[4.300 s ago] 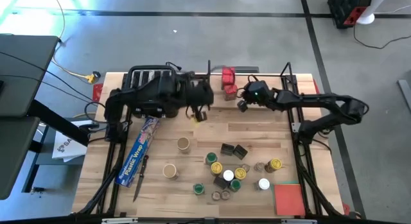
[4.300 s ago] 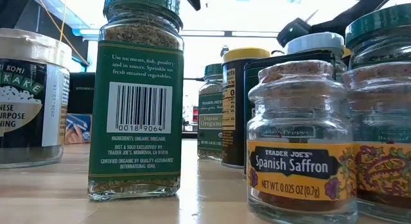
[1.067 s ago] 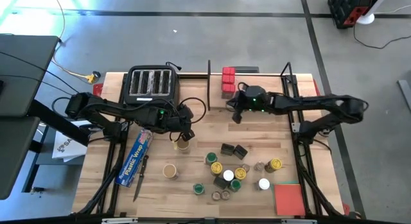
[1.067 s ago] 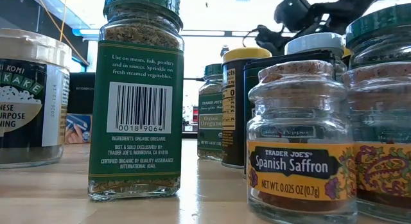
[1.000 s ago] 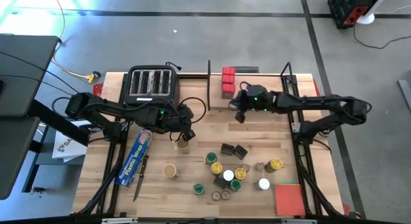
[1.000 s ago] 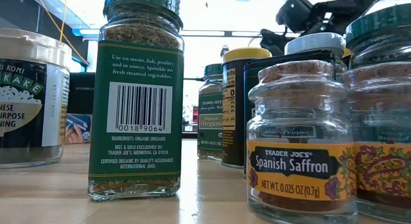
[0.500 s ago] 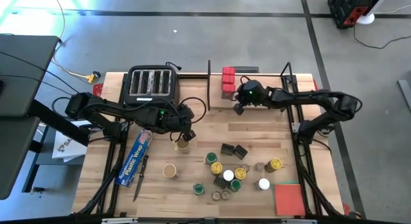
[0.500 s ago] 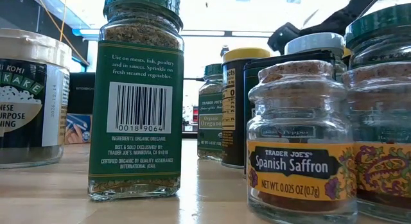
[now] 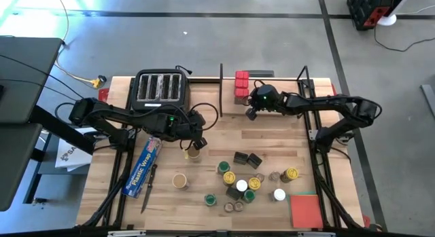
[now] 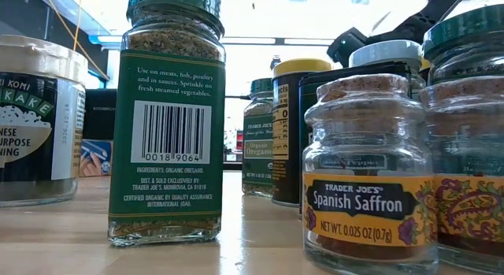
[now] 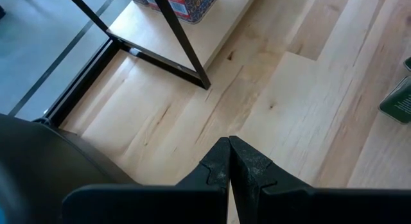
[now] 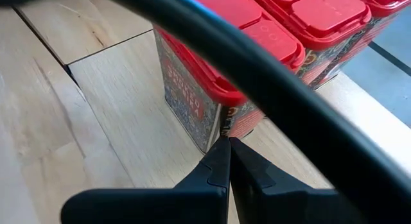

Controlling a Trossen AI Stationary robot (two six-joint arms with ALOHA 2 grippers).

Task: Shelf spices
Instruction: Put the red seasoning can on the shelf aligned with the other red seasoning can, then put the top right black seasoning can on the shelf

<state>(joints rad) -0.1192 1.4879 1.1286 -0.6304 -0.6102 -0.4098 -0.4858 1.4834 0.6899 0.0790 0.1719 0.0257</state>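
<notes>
Three red tins (image 9: 240,87) stand in a row at the left end of the shelf (image 9: 282,83), a light-wood board between black rods at the table's far edge. My right gripper (image 9: 250,115) is shut, its tips (image 12: 228,144) at the nearest tin (image 12: 192,89). My left gripper (image 9: 193,144) is shut and hovers over a tan-lidded jar (image 9: 194,153) at mid-table; its wrist view shows bare wood past its tips (image 11: 229,153). Many more spices (image 9: 245,183) stand clustered near the front, among them a green oregano jar (image 10: 169,117) and a saffron jar (image 10: 366,172). My right gripper's shut fingertips come slanting down from the table's near right side and stand at the nearest tin's lower corner (image 12: 221,124). I cannot tell whether they touch it. The tin stands upright on the shelf board.
A black toaster (image 9: 160,87) stands at the far left, a long blue wrap box (image 9: 144,166) lies along the left side, and a red square pad (image 9: 306,210) lies at the front right. A black cable of my own arm crosses just above my right gripper. Another tan jar (image 9: 179,180) stands alone.
My right gripper has shifted only a little, close by the red tins, and is still moving. It has stayed shut.
</notes>
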